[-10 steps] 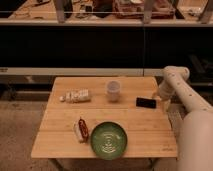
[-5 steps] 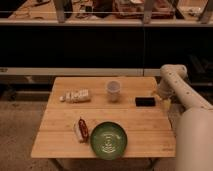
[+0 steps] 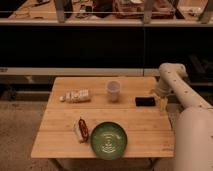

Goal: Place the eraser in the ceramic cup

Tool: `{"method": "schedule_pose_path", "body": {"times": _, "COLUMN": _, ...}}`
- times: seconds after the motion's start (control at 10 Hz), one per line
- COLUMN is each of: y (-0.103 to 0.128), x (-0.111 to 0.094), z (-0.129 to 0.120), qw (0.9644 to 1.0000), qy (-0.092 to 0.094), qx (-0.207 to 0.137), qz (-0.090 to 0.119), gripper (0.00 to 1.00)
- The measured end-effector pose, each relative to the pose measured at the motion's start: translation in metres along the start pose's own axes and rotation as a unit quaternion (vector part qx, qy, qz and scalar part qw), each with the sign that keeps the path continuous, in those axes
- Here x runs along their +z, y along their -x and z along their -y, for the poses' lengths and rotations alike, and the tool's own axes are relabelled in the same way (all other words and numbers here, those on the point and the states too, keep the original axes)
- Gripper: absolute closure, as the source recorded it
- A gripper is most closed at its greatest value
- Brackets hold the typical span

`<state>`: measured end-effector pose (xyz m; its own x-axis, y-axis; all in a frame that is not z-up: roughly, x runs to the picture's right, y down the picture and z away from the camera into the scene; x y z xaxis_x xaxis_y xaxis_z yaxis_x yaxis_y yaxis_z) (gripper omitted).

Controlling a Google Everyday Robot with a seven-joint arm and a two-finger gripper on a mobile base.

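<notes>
White-shelled arm (image 3: 172, 75) bends down from its elbow at the table's 2 o'clock corner and ends in the gripper (image 3: 161, 102), which hangs low over the right rim of the wooden table (image 3: 60, 131) with its fingers apart and nothing between them. Just at 9 o'clock of the gripper lies the eraser (image 3: 145, 101), a flat black slab resting on the wood, close to the gripper, though whether the two touch I cannot tell. Its long axis runs along the 9-to-3 o'clock line, parallel to the table's far edge, with one short end toward the gripper and the other toward the cup (image 3: 113, 90). The cup stands upright at about 10 o'clock of the eraser, near the middle of the far edge, apart from the slab with a strip of bare wood between them; its mouth faces up, and its inside cannot be made out. At 9 o'clock of the cup lies a pale bottle (image 3: 76, 95), its length also roughly along the 9-to-3 line. A broad band of bare wood crosses the middle of the table. At 6 o'clock, close to the near edge, sits a round green plate (image 3: 96, 134) showing only its own faint rings, and just at its 9 o'clock lies a small red-and-white object (image 3: 81, 129), beside the rim. The eraser sits near the right edge, and the robot's white body (image 3: 194, 142) fills the room beyond that edge at 4 o'clock.
</notes>
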<state>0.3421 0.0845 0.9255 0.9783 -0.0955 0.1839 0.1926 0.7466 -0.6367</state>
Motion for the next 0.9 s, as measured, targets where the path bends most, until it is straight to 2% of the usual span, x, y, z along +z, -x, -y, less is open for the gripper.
{"method": "schedule_pose_path", "body": {"times": 0.2, "y": -0.001, "x": 0.008, "z": 0.003, "qw": 0.9999, "qy": -0.005, "qx": 0.011, "qz": 0.003, "gripper": 0.20}}
{"method": "schedule_pose_path", "body": {"times": 0.4, "y": 0.000, "x": 0.014, "z": 0.007, "qw": 0.9994, "qy": -0.018, "qx": 0.025, "qz": 0.014, "gripper": 0.20}}
{"method": "schedule_pose_path", "body": {"times": 0.9, "y": 0.002, "x": 0.017, "z": 0.009, "qw": 0.9981, "qy": -0.033, "qx": 0.041, "qz": 0.030, "gripper": 0.20}}
